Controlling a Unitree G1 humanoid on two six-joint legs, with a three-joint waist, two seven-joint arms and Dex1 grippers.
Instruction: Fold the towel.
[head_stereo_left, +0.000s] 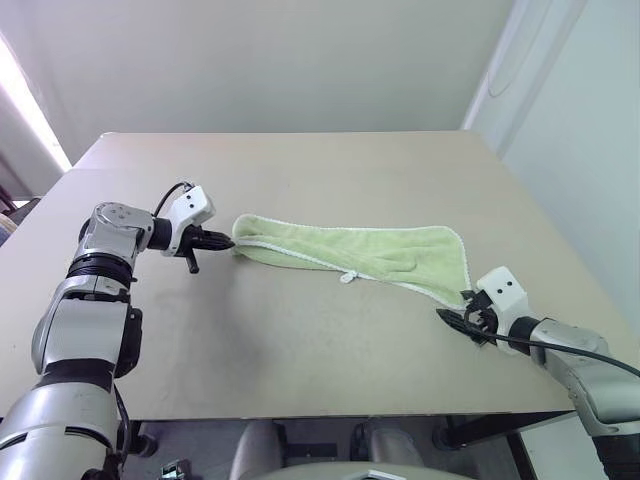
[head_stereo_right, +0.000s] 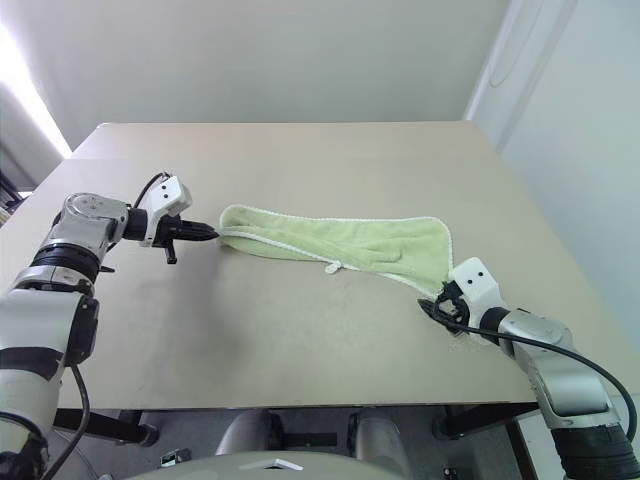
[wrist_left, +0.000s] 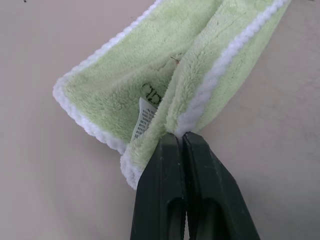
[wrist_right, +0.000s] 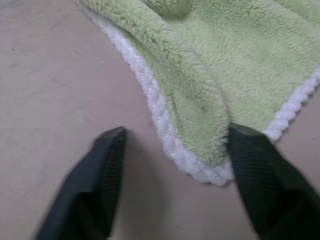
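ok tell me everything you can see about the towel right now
The towel is a small pale lime-green terry cloth with white stitched edging, lying on the tan table as a long, loosely bunched band stretched between the two arms. A small white loop sticks out from its near edge. At one end a white printed tag and dark marks show in the fold, where the left tool is shut on it. At the other end a corner lies between the open fingers of the right tool.
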